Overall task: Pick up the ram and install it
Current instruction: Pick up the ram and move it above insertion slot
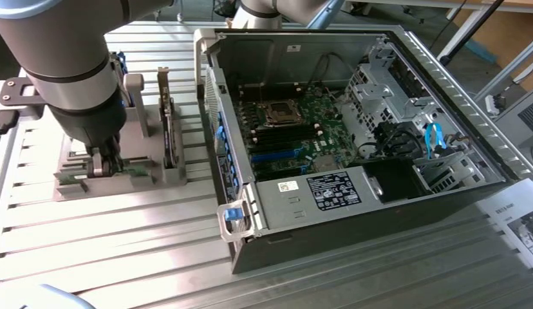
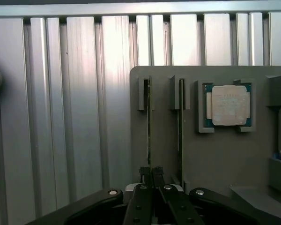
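Observation:
The ram (image 2: 149,122) is a thin green stick standing on edge in a slot of the grey holder (image 2: 215,154). My gripper (image 2: 150,172) is shut on its middle, one finger on each side, and the stick still sits in its slot. A second stick (image 2: 180,122) stands in the neighbouring slot. In the exterior view my gripper (image 1: 106,168) reaches straight down into the holder (image 1: 78,190) at that view's left, with green board (image 1: 136,170) showing beside the fingers.
An open computer case (image 1: 421,71) lies at the exterior view's right, its motherboard (image 1: 288,138) and dark memory slots exposed. A square silver processor chip (image 2: 227,105) rests in the holder. An upright card (image 1: 169,129) stands in the holder. A ribbed metal table (image 1: 120,244) lies underneath.

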{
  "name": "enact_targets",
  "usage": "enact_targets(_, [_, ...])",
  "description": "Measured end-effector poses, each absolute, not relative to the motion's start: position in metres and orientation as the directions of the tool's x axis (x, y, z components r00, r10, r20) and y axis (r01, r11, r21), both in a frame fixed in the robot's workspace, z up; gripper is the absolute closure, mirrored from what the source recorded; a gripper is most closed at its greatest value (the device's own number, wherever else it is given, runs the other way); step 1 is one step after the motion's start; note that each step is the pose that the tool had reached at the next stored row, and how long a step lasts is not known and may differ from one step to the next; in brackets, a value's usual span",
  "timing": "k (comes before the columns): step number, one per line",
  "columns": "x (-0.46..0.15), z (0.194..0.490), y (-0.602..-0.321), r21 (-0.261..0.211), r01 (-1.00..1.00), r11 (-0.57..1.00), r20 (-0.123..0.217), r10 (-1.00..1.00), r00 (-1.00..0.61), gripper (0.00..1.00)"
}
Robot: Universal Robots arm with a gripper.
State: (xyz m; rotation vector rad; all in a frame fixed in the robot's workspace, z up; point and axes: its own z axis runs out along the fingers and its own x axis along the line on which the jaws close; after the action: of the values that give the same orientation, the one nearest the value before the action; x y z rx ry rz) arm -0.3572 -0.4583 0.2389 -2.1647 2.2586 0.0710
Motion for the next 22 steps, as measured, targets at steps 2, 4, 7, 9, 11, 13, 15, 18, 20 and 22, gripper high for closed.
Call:
enact_targets(2, [-0.357,0.242,-0.458,0.024,-0.999,0.042,-0.04,-0.998,-0.043,0.88])
enact_targets(4, [-0.357,0.246,-0.458,0.024,-0.999,0.042,-0.04,-0.998,-0.043,0.88])
enact_targets(7, [-0.357,0.252,-0.458,0.024,-0.999,0.042,-0.039,-0.998,-0.043,0.88])
enact_targets(9, [-0.357,0.256,-0.458,0.024,-0.999,0.042,-0.039,-0.998,-0.043,0.88])
enact_targets(11, [-0.357,0.262,-0.458,0.024,-0.999,0.042,-0.039,-0.998,-0.043,0.88])
enact_targets(13, [-0.357,0.265,-0.458,0.024,-0.999,0.042,-0.039,-0.998,-0.043,0.88])
enact_targets(15, [-0.357,0.269,-0.458,0.024,-0.999,0.042,-0.039,-0.998,-0.043,0.88])
enact_targets(18, [-0.356,0.274,-0.458,0.024,-0.999,0.042,-0.039,-0.998,-0.043,0.88])
enact_targets(20, [-0.356,0.278,-0.458,0.024,-0.999,0.042,-0.039,-0.998,-0.043,0.88])
enact_targets(22, [-0.356,0.281,-0.458,0.024,-0.999,0.042,-0.039,-0.998,-0.043,0.88])
